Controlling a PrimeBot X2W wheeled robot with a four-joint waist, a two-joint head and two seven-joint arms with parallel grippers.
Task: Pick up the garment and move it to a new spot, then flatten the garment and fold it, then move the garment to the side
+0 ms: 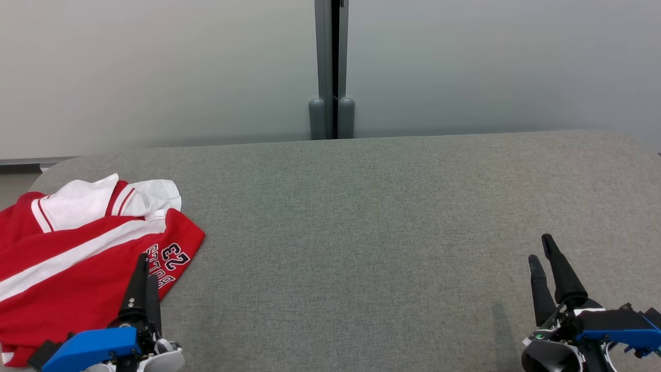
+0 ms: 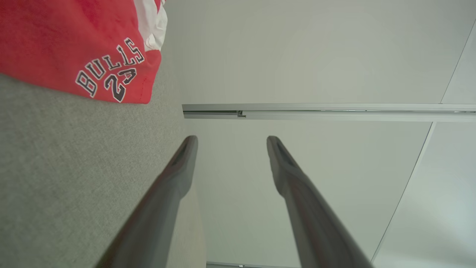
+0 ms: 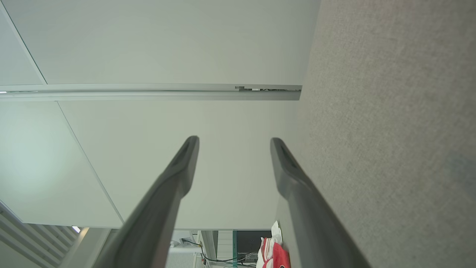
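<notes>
extending out of view leftward: red garment (image 1: 67,274)

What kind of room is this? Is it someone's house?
Probably a lab or office workroom, not a house: plain pale partition panels joined by a grey post, and a big grey fabric-covered table with a red-and-white jersey on it.

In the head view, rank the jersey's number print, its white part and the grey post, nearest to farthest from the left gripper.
1. Number print, right beside the left gripper.
2. White part, back left.
3. Grey post, behind the table.
</notes>
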